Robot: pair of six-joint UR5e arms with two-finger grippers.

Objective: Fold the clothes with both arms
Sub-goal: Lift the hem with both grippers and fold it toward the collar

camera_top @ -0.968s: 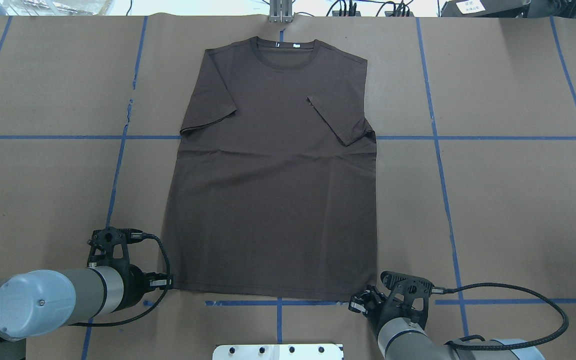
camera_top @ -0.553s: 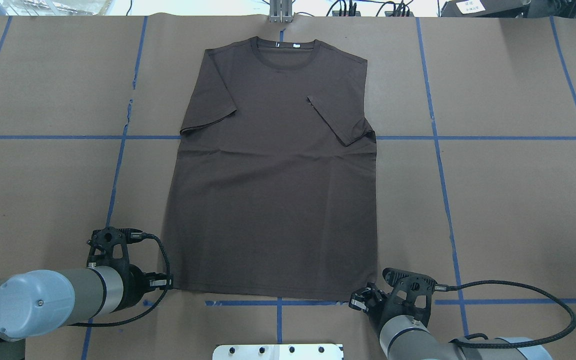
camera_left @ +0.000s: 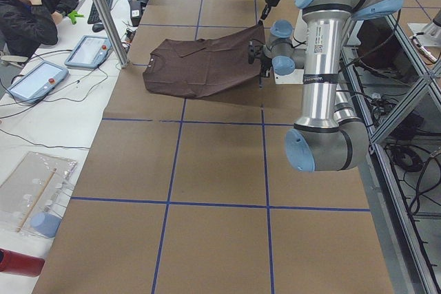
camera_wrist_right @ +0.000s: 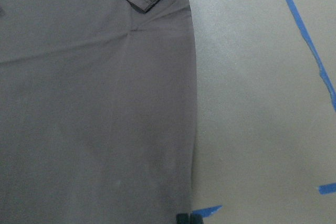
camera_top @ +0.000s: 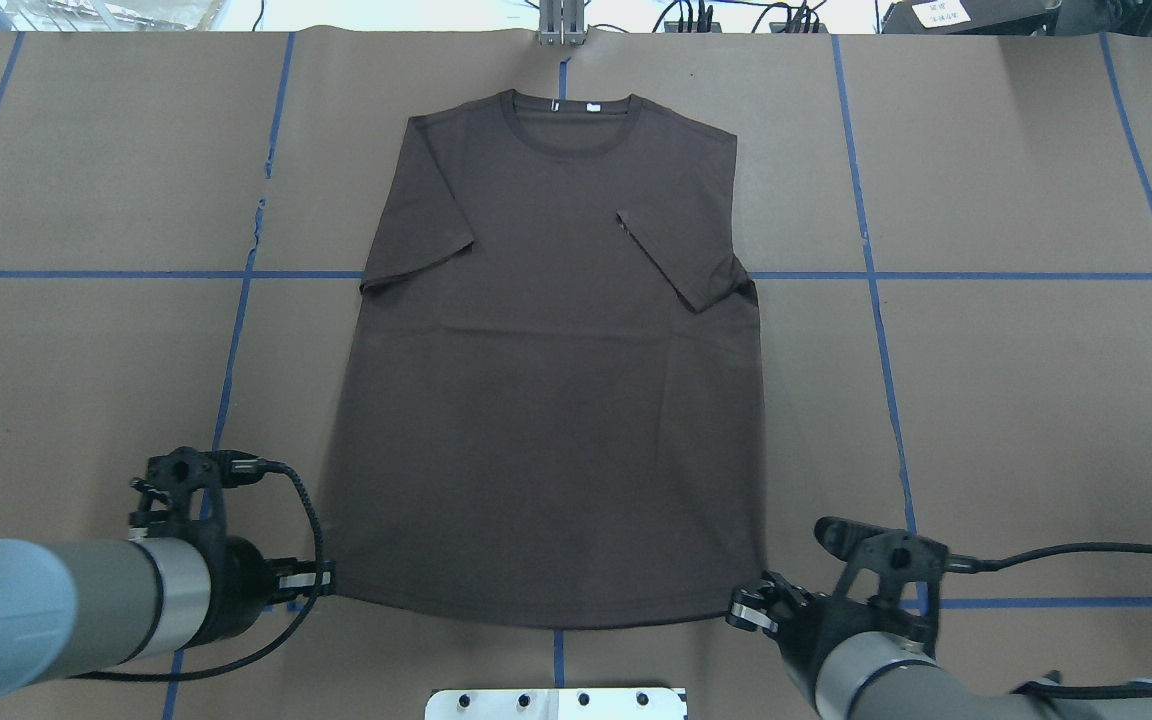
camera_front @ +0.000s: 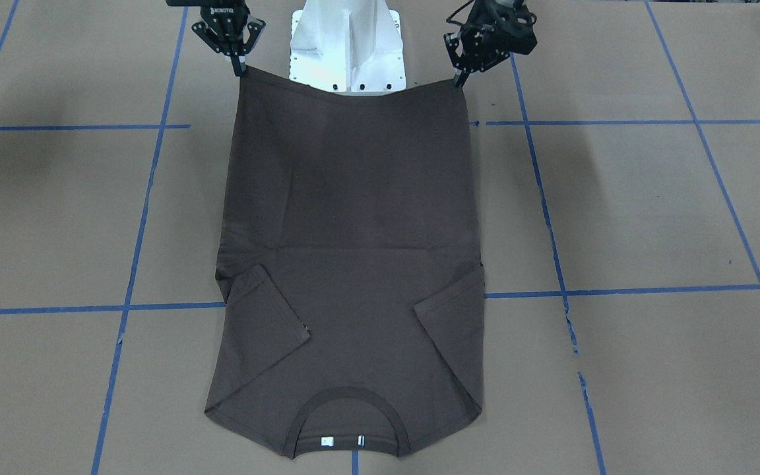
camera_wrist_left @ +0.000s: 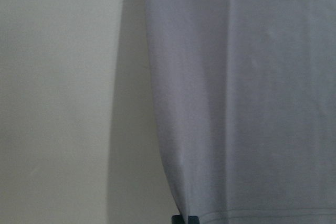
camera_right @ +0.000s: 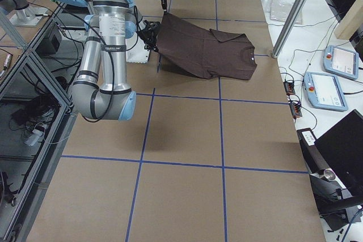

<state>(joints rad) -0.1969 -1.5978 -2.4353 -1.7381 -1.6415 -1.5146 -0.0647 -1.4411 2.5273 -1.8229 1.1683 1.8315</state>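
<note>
Pinching the two hem corners of the dark brown T-shirt (camera_top: 546, 400), both arms hold its near edge up off the surface (camera_top: 1016, 400). The left end effector (camera_front: 457, 79) is closed narrowly on one corner and the right end effector (camera_front: 241, 66) on the other, with the hem stretched nearly straight between them. The side views show the cloth sloping down from the raised hem to the collar (camera_top: 573, 120), which lies flat on the surface at the far end from the robot. Both sleeves (camera_top: 681, 255) are turned in over the body.

The step in hand looks like the lengthwise fold, hem toward collar. The next move would call for both arms to travel forward together at matched height and pace, keeping the hem taut so the thin knit does not sag or twist. They would then lower the hem onto the shoulders, square with the collar, before letting go. An uneven advance would likely skew the fold.

As for writing, "ROBOTIQ" can be read on the right end effector's body in the front-facing view. Two small white tags (camera_front: 327, 441) sit inside the collar, their print too small to read. No print shows on the upward face of the shirt.
</note>
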